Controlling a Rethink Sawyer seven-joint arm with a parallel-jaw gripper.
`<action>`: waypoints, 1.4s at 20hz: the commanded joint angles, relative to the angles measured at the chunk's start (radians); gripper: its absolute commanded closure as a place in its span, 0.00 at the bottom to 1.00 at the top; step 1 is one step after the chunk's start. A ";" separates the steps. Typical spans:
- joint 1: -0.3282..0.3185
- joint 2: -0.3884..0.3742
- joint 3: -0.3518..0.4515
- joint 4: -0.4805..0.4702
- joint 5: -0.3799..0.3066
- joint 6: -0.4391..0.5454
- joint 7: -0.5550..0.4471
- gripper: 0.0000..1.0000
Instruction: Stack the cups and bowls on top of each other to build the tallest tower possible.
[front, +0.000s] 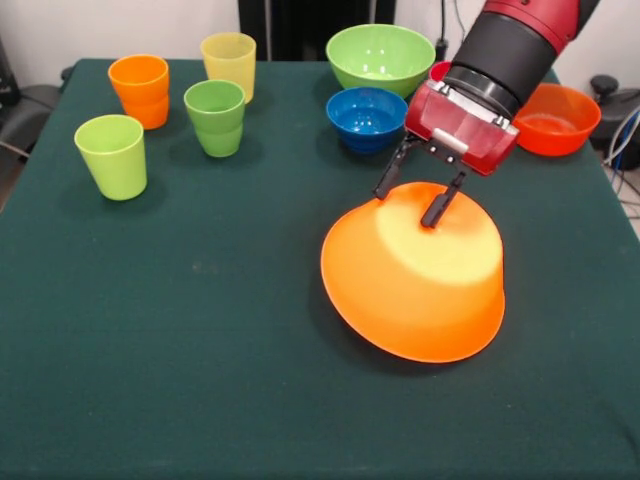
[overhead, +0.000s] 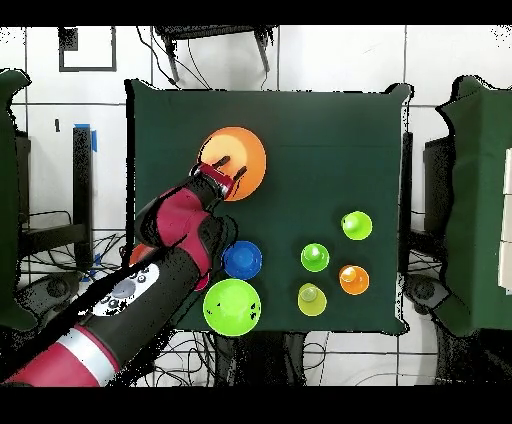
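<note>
Front view shows the claw (front: 412, 193) spread wide, its two dark fingertips (front: 436, 212) resting on or just above the upturned base of the very large orange bowl (front: 415, 275), which lies mouth-down and slightly tilted on the green desk (front: 200, 350). Upside down, the bowl offers a broad footing, so it is probably meant as the base of the tower. Nothing is stacked on it yet. Behind it wait the small blue bowl (front: 366, 116), the light green bowl (front: 380, 57) and the red-orange bowl (front: 555, 119). The cups stand apart at the other corner: lime green (front: 111, 155), green (front: 215, 117), pale yellow (front: 229, 62), and an orange cup (front: 140, 90).
</note>
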 joint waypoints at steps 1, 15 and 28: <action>0.036 0.172 0.011 -0.014 0.045 0.034 0.137 0.00; 0.058 0.250 -0.066 -0.016 0.097 -0.019 0.130 0.00; 0.051 0.263 -0.109 -0.033 0.062 -0.030 0.095 0.00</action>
